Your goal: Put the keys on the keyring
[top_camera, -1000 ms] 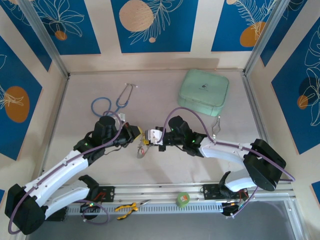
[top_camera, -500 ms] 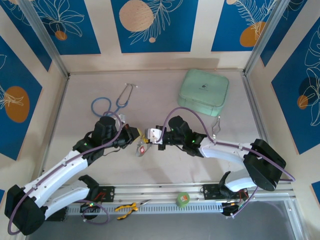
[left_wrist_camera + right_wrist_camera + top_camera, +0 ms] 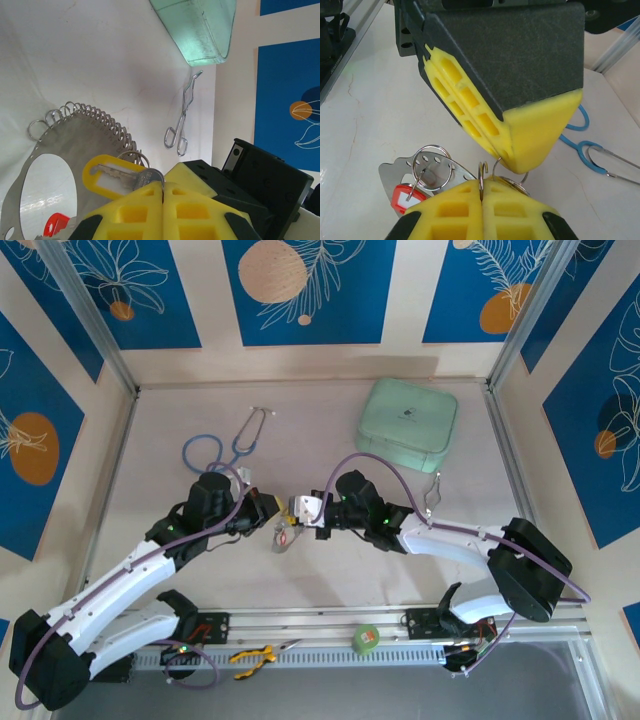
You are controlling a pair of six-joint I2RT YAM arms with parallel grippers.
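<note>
Nearest, at the bottom edge of the left wrist view, the left gripper has its yellow jaws pressed together on a silver key. A yellow loop-shaped tag lies against the key's blade. In the right wrist view the right gripper is likewise closed, its jaws pinching a small wire ring that stands upright from the seam. In the top view the two grippers meet nearly tip to tip at frame centre, just above the keyring, which hangs clear of the pale worktop.

The keyring is a flat silver plate with a large oval hole. Its curved edge is fringed with many small rings. A red tag sits at the lower left of the left wrist view, cut off by the frame. The pinched ring is attached to the plate.

Beyond, a pair of silver metal tongs lies well apart on the worktop. Farther off, at upper right of the top view, stands a closed mint-green case, contents hidden. A blue stethoscope lies at upper left.
</note>
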